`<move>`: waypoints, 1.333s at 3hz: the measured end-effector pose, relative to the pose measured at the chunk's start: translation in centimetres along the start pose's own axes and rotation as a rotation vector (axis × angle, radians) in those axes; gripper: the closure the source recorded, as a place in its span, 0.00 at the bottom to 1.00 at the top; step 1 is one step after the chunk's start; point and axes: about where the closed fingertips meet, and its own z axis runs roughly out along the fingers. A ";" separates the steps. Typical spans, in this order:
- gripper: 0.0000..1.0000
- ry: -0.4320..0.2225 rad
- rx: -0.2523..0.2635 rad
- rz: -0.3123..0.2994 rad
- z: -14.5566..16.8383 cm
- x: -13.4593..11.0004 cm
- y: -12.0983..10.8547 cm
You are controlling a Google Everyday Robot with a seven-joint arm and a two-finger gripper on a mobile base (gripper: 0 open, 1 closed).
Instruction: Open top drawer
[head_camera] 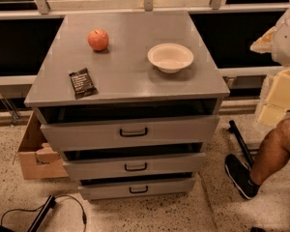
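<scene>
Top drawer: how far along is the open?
Done: the large grey top drawer looks only slightly out, with a dark gap under the grey cabinet top. In hand: nothing. The cream gripper is at the right edge of the view, well apart from the black bar handle. Left: reach that handle, grip it, and pull the drawer out properly.

Warm, rather dim light falls from above, seemingly from slightly in front. The grey bench (130,76) carries a soft sheen towards its near edge. The apple (98,39) and the bowl (170,57) cast short, faint shadows close beneath them. The gap above the top drawer (130,132) is black. At the right edge the pale claw (276,100) looks washed out.
</scene>
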 end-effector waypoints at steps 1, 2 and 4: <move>0.00 -0.001 0.009 -0.004 0.1 -0.2 0.0; 0.00 0.041 0.018 -0.012 2.9 -0.3 -0.1; 0.00 0.098 0.020 -0.020 12.5 0.6 0.5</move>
